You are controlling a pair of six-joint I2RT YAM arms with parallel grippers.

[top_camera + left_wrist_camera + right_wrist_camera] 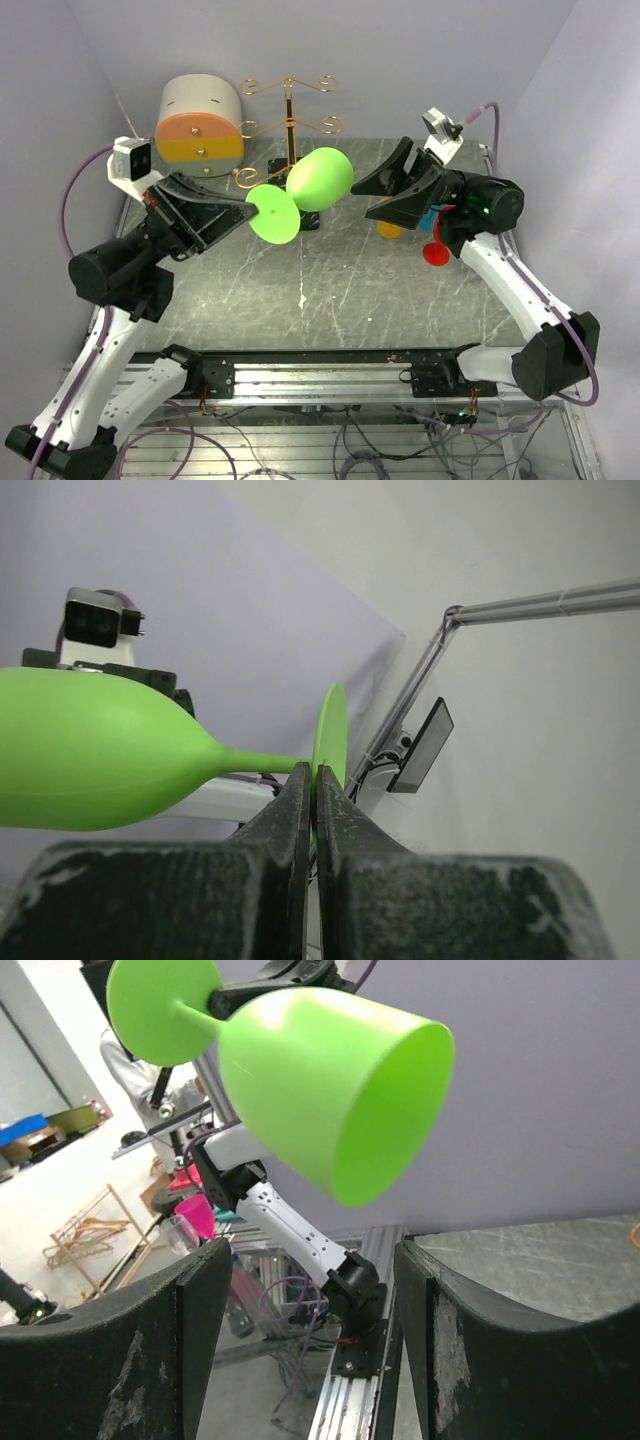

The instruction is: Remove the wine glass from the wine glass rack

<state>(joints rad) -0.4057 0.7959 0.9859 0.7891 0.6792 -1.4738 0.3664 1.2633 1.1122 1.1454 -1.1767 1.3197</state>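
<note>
The green wine glass (320, 178) lies on its side in the air in front of the gold wine glass rack (290, 118), its bowl pointing right. My left gripper (250, 206) is shut on the edge of the glass's round foot (272, 214); in the left wrist view the fingertips (300, 785) pinch the foot (330, 725) edge-on. My right gripper (366, 198) is open and empty just right of the bowl's mouth. In the right wrist view the bowl (330, 1100) hangs above and beyond the open gripper (310, 1260). The rack's black base (312, 221) is mostly hidden behind the glass.
A round white-and-orange drawer box (200, 125) stands at the back left beside the rack. A red wine glass (437, 250) and an orange one (388, 229) sit on the table under my right arm. Purple walls close in on both sides.
</note>
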